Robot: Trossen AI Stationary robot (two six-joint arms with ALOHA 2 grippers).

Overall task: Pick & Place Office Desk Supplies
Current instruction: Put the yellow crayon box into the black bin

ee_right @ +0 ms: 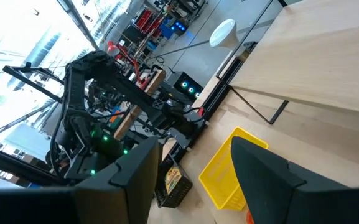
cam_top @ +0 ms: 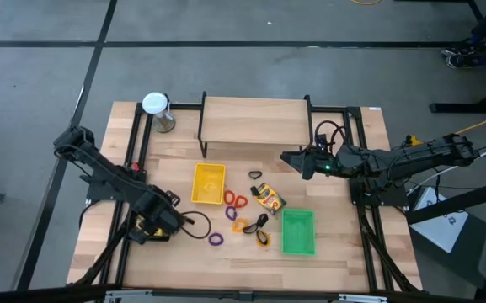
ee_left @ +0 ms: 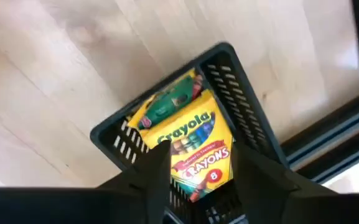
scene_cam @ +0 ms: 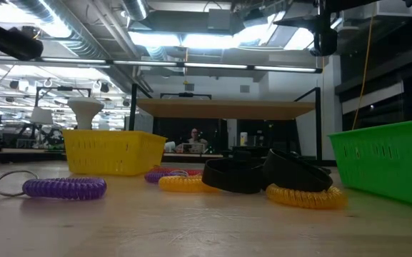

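On the left side of the wooden table (cam_top: 184, 261) we see the left gripper (cam_top: 152, 225) held low over a black tray (ee_left: 238, 106) near the table's left edge. In the left wrist view its fingers (ee_left: 157, 177) stand apart on either side of a yellow crayon box (ee_left: 195, 152) that lies in that tray on top of a second yellow box (ee_left: 167, 102); we cannot tell whether the fingers touch the upper box. Just beside that gripper, toward the centre, a purple ring (cam_top: 216, 239) lies on the bare wood, and in the low view it sits closest to the camera. Behind it, toward the shelf, stands the yellow tray (cam_top: 208, 183), and at the table's back left corner stands a grey cylinder with a white round top (cam_top: 159, 112). Moving to the middle, we find red rings (cam_top: 236, 200) just beside the yellow tray, another purple ring (cam_top: 231, 214) below them, orange rings (cam_top: 243, 225) and small black clips (cam_top: 261, 222) scattered near one another, and a further crayon box (cam_top: 269, 199) lying flat between the yellow tray and the green tray (cam_top: 298, 232). One more small black clip (cam_top: 255, 175) lies apart, nearer the raised wooden shelf (cam_top: 255, 120). On the right, the right gripper (cam_top: 294, 160) hangs in the air in front of the shelf, well above the table, its fingers apart and nothing between them.
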